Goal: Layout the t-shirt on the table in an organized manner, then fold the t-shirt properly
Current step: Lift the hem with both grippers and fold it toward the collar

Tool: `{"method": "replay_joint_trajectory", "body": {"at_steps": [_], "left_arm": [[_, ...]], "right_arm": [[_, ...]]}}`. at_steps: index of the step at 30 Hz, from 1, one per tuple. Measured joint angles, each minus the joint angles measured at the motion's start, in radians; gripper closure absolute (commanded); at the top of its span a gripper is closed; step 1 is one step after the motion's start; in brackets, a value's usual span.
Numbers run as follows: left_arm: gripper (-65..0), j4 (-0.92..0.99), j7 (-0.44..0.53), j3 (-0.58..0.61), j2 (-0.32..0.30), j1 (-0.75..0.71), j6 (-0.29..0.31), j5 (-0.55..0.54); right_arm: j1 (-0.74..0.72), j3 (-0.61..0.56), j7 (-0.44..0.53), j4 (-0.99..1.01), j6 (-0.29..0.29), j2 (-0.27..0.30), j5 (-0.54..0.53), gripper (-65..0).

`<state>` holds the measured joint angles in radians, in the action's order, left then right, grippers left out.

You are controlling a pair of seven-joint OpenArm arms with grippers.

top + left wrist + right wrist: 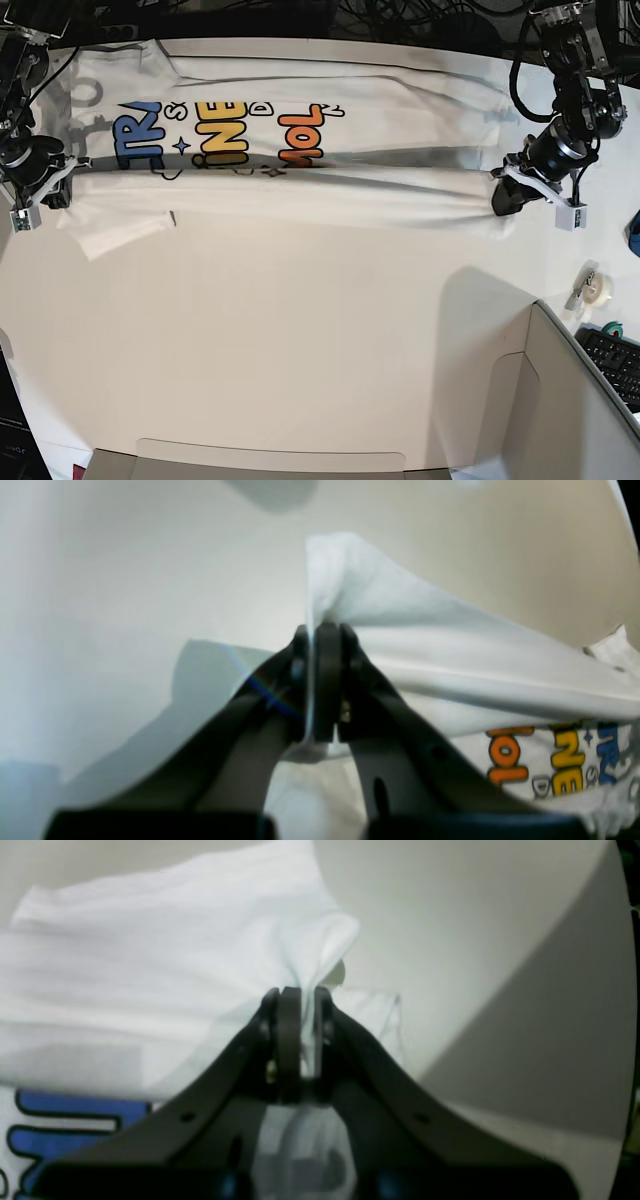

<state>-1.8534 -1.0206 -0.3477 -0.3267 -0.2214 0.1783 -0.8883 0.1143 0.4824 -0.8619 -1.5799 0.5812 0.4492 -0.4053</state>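
The white t-shirt (300,195) stretches sideways across the far half of the table (300,330). Its "ULTRA FINE SMOL" print (225,135) faces up. The near edge is raised into a long taut fold between both grippers. My left gripper (325,630) is shut on the fold's end at the base view's right (503,195). White cloth (450,645) runs away from it, with the print below. My right gripper (297,992) is shut on the other end (55,190), pinching bunched fabric (150,955). One sleeve (115,235) hangs from the fold near it.
A grey-beige partition panel (560,400) stands at the near right. Beside it lie a tape roll (597,288) and a keyboard (615,360). A dark blue cloth (634,232) shows at the right edge. Cables hang behind the table's far edge.
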Motion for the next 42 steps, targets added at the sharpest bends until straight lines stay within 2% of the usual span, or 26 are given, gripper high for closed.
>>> {"method": "replay_joint_trajectory", "body": {"at_steps": [9, 17, 31, 34, 38, 42], "left_arm": [[0.0, -0.048, 0.003, -0.002, -0.001, -0.082, -0.003, 0.01], [0.0, -0.045, 0.002, -0.002, -0.001, -0.137, -0.003, 0.013], [-0.4, -0.043, 0.004, -0.001, 0.019, -0.202, -0.006, 0.014], [-4.0, -0.043, 0.004, -0.001, 0.019, -0.201, -0.006, 0.014], [-9.9, -0.043, 0.004, -0.001, 0.019, -0.202, -0.008, 0.016], [-14.0, -0.043, 0.005, -0.002, 0.019, -0.202, -0.014, 0.021]], "right_arm": [[0.128, 0.035, 0.003, -0.084, 0.0, -0.002, -0.009, 0.0], [0.14, 0.059, 0.0, -0.063, 0.0, -0.062, 0.01, 0.0], [0.135, 0.059, 0.002, -0.026, -0.001, -0.068, 0.01, 0.0], [0.135, 0.059, -0.004, -0.026, -0.001, -0.068, 0.01, 0.0], [0.116, 0.062, -0.069, -0.026, -0.001, -0.068, 0.011, 0.0], [0.107, 0.062, -0.073, -0.026, -0.002, -0.068, 0.011, 0.0]]}}
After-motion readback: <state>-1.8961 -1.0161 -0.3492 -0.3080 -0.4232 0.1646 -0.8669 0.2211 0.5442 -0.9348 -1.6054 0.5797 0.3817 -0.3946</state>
